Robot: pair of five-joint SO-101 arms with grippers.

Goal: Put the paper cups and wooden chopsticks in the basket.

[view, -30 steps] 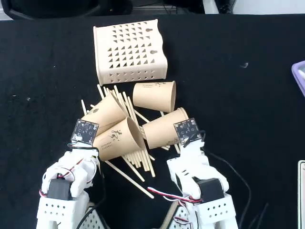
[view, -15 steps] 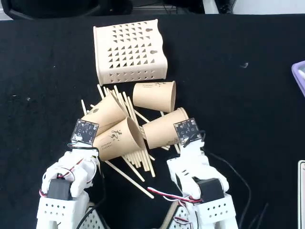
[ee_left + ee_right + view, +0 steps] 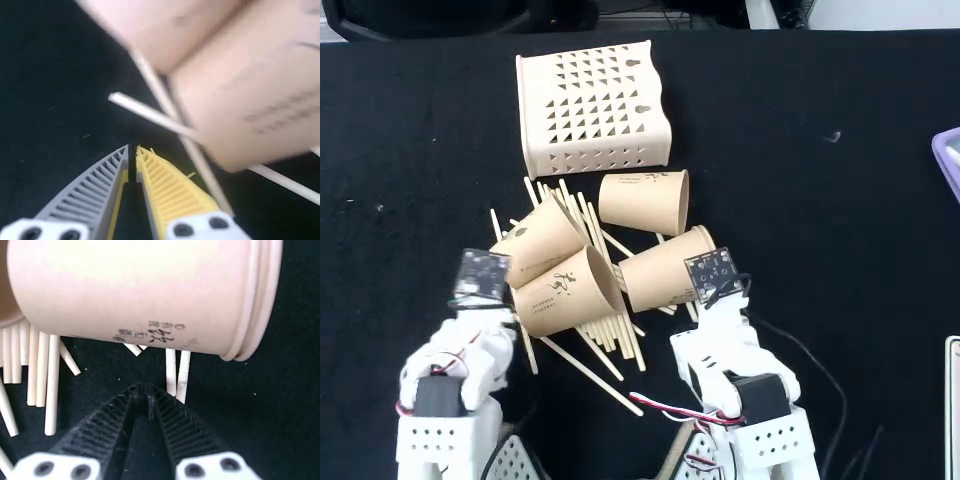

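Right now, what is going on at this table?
The left gripper and the right gripper are both shut and hold nothing, each close to a pile on the black table. In that pile, four cups lie on their sides over loose chopsticks. The basket lies on its side beyond them, and the pile is not yet in it.

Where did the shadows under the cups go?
High view: the table is black, so any shadows sink into it, and the cups look evenly lit, with no glare. Right wrist view: the close cup is bright over most of its side, slightly dimmer towards the chopsticks.
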